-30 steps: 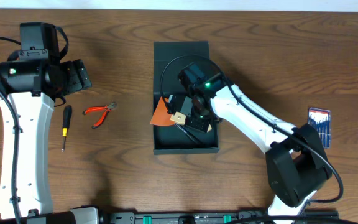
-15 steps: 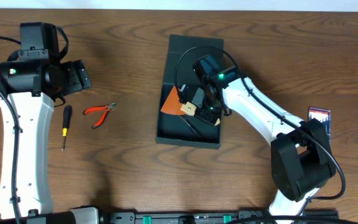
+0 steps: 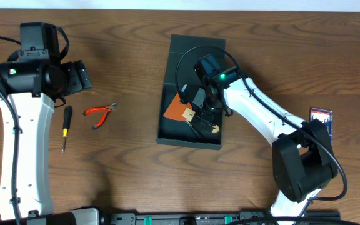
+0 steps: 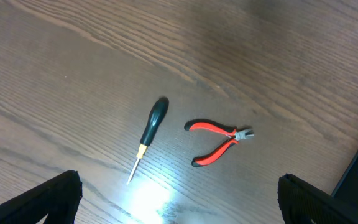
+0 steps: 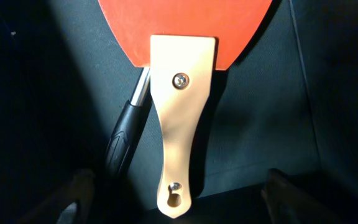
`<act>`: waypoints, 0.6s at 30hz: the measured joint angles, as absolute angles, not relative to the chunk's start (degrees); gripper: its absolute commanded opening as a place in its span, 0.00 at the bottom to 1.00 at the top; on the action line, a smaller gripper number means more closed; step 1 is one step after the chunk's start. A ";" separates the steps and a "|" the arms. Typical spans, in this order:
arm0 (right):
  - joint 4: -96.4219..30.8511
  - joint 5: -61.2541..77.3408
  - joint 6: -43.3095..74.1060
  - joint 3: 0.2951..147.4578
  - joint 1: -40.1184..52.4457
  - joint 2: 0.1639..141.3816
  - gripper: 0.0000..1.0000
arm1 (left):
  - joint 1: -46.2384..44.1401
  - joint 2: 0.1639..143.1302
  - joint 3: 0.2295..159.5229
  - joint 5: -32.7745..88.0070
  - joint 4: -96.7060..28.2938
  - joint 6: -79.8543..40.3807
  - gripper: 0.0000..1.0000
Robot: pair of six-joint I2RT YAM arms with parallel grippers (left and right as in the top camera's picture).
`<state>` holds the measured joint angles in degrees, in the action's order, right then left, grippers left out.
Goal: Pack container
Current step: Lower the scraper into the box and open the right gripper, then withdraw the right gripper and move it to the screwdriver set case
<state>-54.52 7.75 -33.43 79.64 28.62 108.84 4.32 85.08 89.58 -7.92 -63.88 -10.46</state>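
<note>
The container (image 3: 189, 143) is a dark teal-grey box lying slightly askew at mid-table, its flap lid (image 3: 196, 46) open at the far end. Inside lies a scraper with an orange blade (image 3: 174, 111) and a pale wooden handle (image 5: 182, 112), resting partly over a black-handled tool (image 5: 123, 142). My right gripper (image 3: 205, 111) hovers inside the box, open, and its fingers (image 5: 294, 193) stand well clear on either side of the handle. At the far left, my left gripper (image 4: 182, 211) hangs open above the table with nothing in it.
Red-handled pliers (image 3: 100, 112) and a black-handled screwdriver (image 3: 66, 125) lie on the wood left of the box, below the left gripper. A blue pack of small tools (image 3: 321, 125) lies near the right edge.
The box swung and shifted to the right with the right arm. The right gripper then opened and let go of the scraper, which now lies in the box. The left arm is still.
</note>
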 measured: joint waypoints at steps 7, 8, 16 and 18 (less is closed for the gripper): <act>-58.54 3.92 -26.98 83.96 28.23 108.68 0.99 | 4.32 85.08 89.58 -7.92 -63.88 -10.46 0.98; -59.92 2.66 -24.88 86.02 27.79 108.47 0.99 | 4.32 85.08 89.58 -7.90 -63.90 -10.46 0.98; -74.17 -3.73 -8.62 103.90 12.73 99.29 0.99 | 4.32 85.08 89.58 -7.92 -63.90 -10.46 0.98; -76.86 -4.58 -4.80 105.56 5.06 95.64 0.98 | 4.32 85.08 89.58 -7.92 -63.88 -10.46 0.98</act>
<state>-76.86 -4.58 -4.80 105.56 5.06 95.64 4.32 85.08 89.58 -7.92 -63.88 -10.46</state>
